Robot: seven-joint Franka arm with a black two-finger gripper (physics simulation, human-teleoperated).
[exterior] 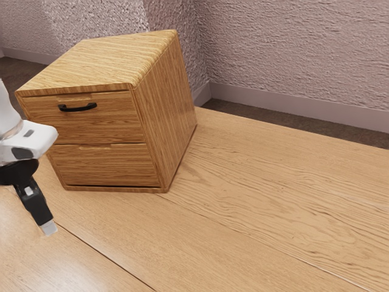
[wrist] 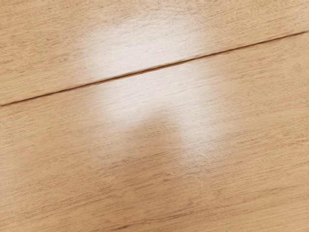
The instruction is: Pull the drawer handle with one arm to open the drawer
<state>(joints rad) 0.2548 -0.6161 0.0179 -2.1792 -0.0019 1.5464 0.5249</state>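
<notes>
Bare wood tabletop [wrist: 154, 159] right under the wrist cam, with one seam [wrist: 145, 71] running across it. In the exterior view the end effector [exterior: 44, 224] hangs low over the tabletop [exterior: 255, 201] at the view's left edge. Honestly can't tell if it's spread or pressed together from this angle.

The cabinet [exterior: 164, 103] sits on the tabletop toward the back. The drawer [exterior: 91, 125] is the upper one and looks fully shut. Its handle [exterior: 78, 107] is a thin black bowed bar on the front, up above the end effector and well apart from it.

My guess: the handle is rigid and won't flex, but it's thin and smooth, so it could slip. I'd pinch it mid-bar, where it stands off the front most, then pull straight out. The cabinet looks heavy enough to stay put.
</notes>
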